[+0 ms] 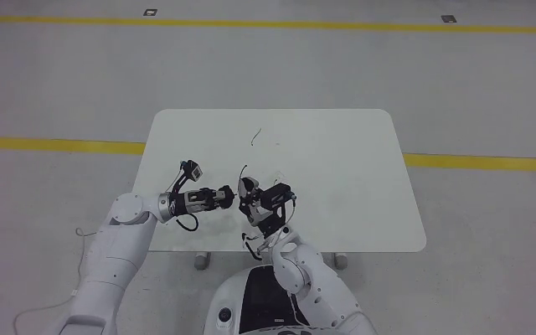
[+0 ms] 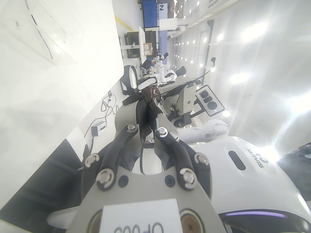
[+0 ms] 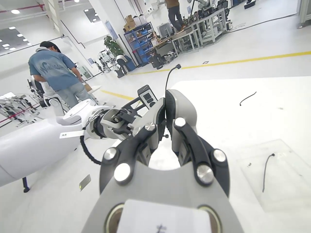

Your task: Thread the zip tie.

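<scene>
A thin black zip tie [image 3: 167, 83] is pinched between the shut fingers of my right gripper [image 3: 166, 100], and its head end curves up above the fingertips. My left gripper [image 2: 145, 105] is shut on another black zip tie, whose tail [image 2: 142, 151] runs back between its fingers. In the top view the left gripper [image 1: 228, 198] and right gripper [image 1: 244, 197] meet tip to tip above the table's near left part, with the zip tie [image 1: 243, 173] sticking up between them.
The white table [image 1: 352, 167] carries spare black zip ties: one [image 1: 255, 134] towards the far side, also seen as a curved tie [image 3: 247, 97], and another [image 3: 266, 170] on a clear plastic sheet [image 3: 286, 161]. The near table edge lies nearer to me than both grippers.
</scene>
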